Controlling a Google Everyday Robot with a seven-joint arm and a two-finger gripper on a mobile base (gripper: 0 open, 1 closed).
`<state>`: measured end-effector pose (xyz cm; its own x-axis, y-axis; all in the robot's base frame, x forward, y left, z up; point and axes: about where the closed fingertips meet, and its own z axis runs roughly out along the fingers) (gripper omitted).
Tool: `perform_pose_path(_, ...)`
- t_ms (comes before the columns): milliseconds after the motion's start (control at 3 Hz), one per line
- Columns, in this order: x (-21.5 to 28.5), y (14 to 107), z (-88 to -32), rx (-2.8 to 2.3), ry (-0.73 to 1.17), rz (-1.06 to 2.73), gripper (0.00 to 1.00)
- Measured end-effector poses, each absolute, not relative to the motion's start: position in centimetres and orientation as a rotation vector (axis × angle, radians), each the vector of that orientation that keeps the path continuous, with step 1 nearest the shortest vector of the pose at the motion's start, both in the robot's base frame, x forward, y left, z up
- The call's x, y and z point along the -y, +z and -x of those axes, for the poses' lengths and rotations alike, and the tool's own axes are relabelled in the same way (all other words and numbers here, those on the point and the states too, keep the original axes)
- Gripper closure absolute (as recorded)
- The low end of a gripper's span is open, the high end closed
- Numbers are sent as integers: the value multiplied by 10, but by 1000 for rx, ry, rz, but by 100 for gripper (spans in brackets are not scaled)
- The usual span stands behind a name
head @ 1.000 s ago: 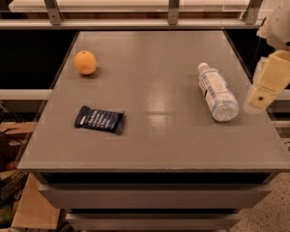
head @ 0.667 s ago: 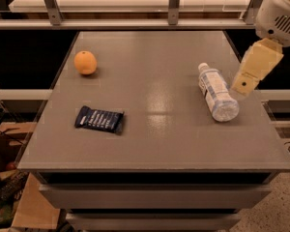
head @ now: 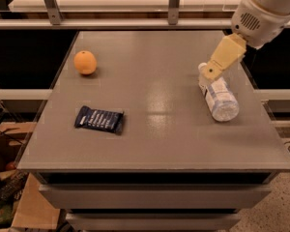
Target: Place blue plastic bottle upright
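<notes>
The blue plastic bottle lies on its side at the right of the grey table, its white cap pointing away from me and its base toward the front. My gripper hangs from the arm at the upper right, with its tip just over the bottle's cap end.
An orange sits at the far left of the table. A flat dark-blue snack wrapper lies at the front left. A rail with metal posts runs behind the table. Cardboard and clutter lie on the floor at lower left.
My gripper has swung up and to the left from beside the bottle's right side to above its cap end. The bottle, the orange and the wrapper have not moved.
</notes>
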<state>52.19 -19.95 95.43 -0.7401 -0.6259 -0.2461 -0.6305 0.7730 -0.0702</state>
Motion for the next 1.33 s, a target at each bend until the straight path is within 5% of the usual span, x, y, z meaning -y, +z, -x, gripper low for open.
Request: perform_pose_path(1333,176,889,-571,-2924,137,533,0)
